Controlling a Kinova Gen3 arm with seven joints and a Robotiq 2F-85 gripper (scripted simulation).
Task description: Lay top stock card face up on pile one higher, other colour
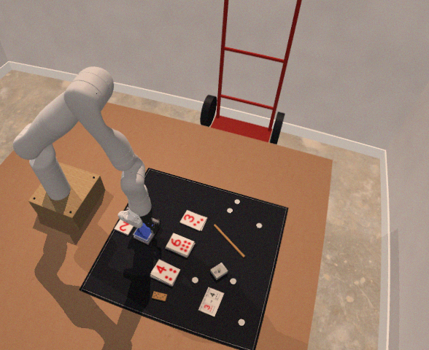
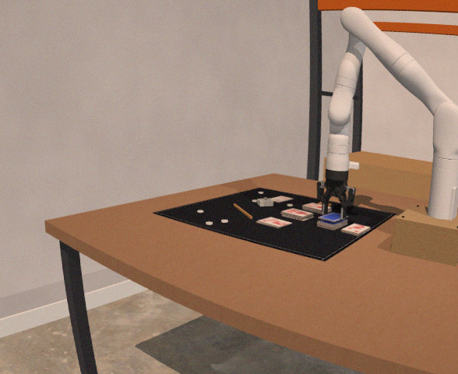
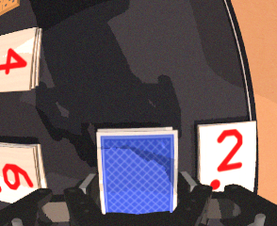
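My gripper (image 2: pixel 333 216) (image 3: pixel 138 185) is shut on the blue-backed top card (image 1: pixel 144 231) (image 2: pixel 331 217) (image 3: pixel 138 174), holding it by its two side edges. The card is face down, roughly level, a little above the rest of the stock (image 2: pixel 332 226). Four face-up piles show red numbers: a 2 (image 1: pixel 123 227) (image 2: pixel 356 228) (image 3: pixel 228 155) beside the stock, a 3 (image 1: pixel 193 220) (image 2: pixel 273 222), a 6 (image 1: pixel 179 245) (image 2: pixel 297 213) (image 3: pixel 16 176) and a 4 (image 1: pixel 165 272) (image 2: pixel 315 207) (image 3: pixel 11 61). The held card's face is hidden.
On the black mat (image 1: pixel 111 263) lie a wooden stick (image 1: pixel 229 240) (image 2: pixel 242 210), a grey block (image 1: pixel 219 270) (image 2: pixel 265 202), a printed card (image 1: pixel 211 301), a small domino-like tile (image 1: pixel 159 296) (image 3: pixel 4 8) and several white discs. A red hand truck (image 1: pixel 241 127) stands beyond the table.
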